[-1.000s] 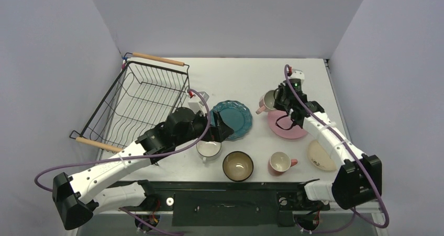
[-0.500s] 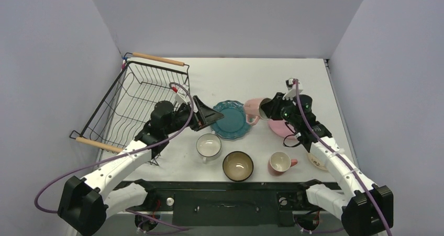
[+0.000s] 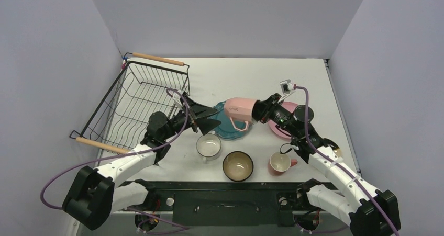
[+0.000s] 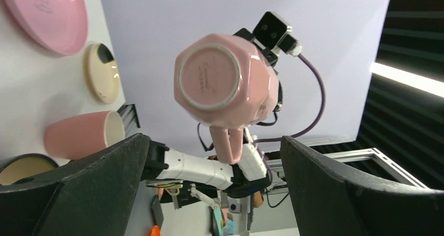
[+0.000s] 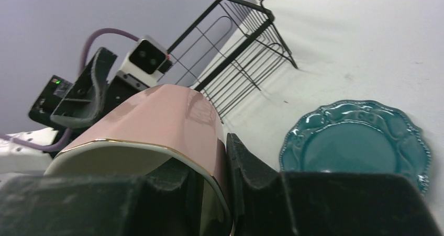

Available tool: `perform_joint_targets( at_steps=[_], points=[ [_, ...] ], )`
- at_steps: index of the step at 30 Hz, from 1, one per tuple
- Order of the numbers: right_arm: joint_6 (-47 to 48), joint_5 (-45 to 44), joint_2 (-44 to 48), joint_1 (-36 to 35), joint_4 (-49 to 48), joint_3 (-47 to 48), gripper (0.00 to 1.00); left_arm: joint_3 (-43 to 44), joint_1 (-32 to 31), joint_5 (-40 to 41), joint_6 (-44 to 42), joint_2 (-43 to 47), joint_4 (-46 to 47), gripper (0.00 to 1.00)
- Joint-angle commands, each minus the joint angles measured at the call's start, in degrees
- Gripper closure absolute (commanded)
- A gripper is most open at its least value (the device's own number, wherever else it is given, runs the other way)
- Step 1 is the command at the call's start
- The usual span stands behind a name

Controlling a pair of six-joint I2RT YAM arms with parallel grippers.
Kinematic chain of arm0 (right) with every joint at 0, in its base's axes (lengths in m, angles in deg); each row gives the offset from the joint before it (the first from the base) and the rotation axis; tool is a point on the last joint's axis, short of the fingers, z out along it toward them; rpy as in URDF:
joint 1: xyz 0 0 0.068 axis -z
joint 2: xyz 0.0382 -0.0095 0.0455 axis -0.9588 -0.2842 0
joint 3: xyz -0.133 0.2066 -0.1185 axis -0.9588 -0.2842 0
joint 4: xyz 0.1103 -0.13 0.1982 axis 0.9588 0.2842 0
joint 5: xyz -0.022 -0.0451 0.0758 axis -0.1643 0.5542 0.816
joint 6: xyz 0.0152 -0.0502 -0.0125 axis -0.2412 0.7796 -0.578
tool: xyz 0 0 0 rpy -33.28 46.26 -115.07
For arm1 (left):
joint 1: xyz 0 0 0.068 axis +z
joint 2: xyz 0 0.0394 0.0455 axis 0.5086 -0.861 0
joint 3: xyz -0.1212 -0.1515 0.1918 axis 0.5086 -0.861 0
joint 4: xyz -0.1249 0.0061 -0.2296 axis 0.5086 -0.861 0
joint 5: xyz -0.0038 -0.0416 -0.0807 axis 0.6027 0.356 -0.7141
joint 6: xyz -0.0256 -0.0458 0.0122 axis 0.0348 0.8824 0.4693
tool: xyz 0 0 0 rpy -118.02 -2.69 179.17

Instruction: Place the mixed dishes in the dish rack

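My right gripper (image 3: 257,110) is shut on the rim of a pink mug (image 3: 240,109), one finger inside and one outside (image 5: 214,183). It holds the mug sideways in the air above the teal scalloped plate (image 3: 230,128), base pointing left. My left gripper (image 3: 206,118) is open and empty just left of the mug. In the left wrist view its fingers (image 4: 78,189) stand wide apart, facing the mug's base (image 4: 212,76). The black wire dish rack (image 3: 141,102) stands empty at the left. The pink plate (image 3: 285,126) lies under my right arm.
A white mug (image 3: 208,145), a dark bowl with cream inside (image 3: 238,166) and a second pink mug (image 3: 280,163) stand along the near edge. The cream plate (image 4: 102,79) lies at the right, mostly hidden by my right arm in the top view.
My right arm lifted the pink mug off the table and carried it left over the teal plate, tipping it sideways. My left gripper rose, moved slightly toward the back of the table and turned toward the mug.
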Motion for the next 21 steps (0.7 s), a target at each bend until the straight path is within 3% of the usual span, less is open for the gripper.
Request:
perform_joint_targets(
  at_steps=[1,14,19,21],
  points=[
    [-6.14,2.37,1.26,-2.23,-18.09,-0.71,1.00,0.40,-1.78,-0.37,9.14,-3.23,17.98,0.04],
    [-7.78,3.08,-4.66,-7.64,-24.31,-0.03,1.00,2.90,-8.77,3.18,10.95,-9.84,25.81,0.03],
    [-7.33,2.15,-3.87,-7.95,-26.65,-2.08,1.00,2.39,-9.00,5.24,10.32,-7.78,24.66,0.01],
    [-7.01,1.65,-3.69,-8.03,-26.30,-2.43,1.00,2.77,-9.04,5.76,8.70,-6.66,22.67,0.05]
  ],
)
